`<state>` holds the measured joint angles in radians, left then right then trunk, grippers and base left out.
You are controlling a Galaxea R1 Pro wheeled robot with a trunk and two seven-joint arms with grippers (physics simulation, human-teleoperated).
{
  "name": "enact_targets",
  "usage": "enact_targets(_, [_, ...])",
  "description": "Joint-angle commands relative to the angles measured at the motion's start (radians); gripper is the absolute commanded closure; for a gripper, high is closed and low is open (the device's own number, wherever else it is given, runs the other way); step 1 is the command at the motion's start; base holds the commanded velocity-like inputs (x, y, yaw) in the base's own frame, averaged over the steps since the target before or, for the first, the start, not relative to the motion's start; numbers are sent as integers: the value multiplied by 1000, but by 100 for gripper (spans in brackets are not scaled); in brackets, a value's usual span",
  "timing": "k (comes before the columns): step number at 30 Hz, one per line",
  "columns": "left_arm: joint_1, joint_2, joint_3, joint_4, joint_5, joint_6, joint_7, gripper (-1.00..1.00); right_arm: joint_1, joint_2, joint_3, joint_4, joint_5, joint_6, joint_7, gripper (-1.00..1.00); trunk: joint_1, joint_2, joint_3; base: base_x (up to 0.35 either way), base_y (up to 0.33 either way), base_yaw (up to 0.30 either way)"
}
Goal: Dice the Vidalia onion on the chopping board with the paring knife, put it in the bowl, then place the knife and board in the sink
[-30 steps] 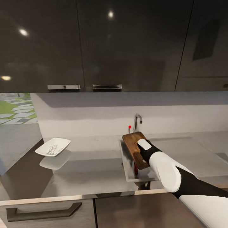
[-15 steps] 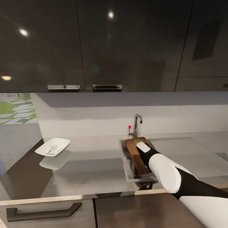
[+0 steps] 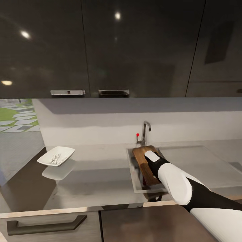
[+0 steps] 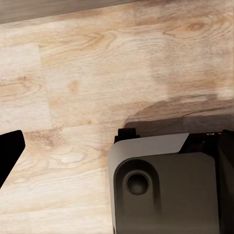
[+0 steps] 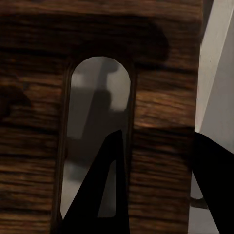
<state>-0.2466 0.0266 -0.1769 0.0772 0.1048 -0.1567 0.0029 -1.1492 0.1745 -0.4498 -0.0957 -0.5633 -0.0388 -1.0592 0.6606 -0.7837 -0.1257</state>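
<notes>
A glossy grey surface (image 3: 97,181) runs under dark wall cabinets (image 3: 101,47), with a drawer front and handle (image 3: 47,224) at its near edge. The right arm reaches over the steel sink (image 3: 134,183), its right tool (image 5: 156,185) at the chopping board (image 3: 144,159), which stands tilted inside the basin. In the right wrist view one dark finger (image 5: 105,195) passes through the board's handle slot and the other lies off the board's edge, so the tool grips the board. A bit of red shows low in the basin beside the board. Farther left on the surface sits the white bowl (image 3: 56,155) holding the diced onion (image 3: 54,158). Behind the sink rises the chrome tap (image 3: 145,131) with its red knob (image 3: 137,135). The left tool (image 4: 9,153) hangs over wood-plank floor (image 4: 97,73); its opening cannot be told.
</notes>
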Motion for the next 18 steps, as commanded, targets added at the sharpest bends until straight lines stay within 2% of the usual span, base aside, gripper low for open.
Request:
enact_targets(1, [-2, -1, -9, 4, 10, -7, 0, -100, -1, 0, 7, -1, -9, -4, 1, 100, 0, -1, -2, 0, 0, 0])
enact_targets(18, [-2, 1, -7, 4, 10, -6, 0, -100, -1, 0, 10, 20, -10, 3, 2, 100, 0, -1, -2, 10, 0, 0])
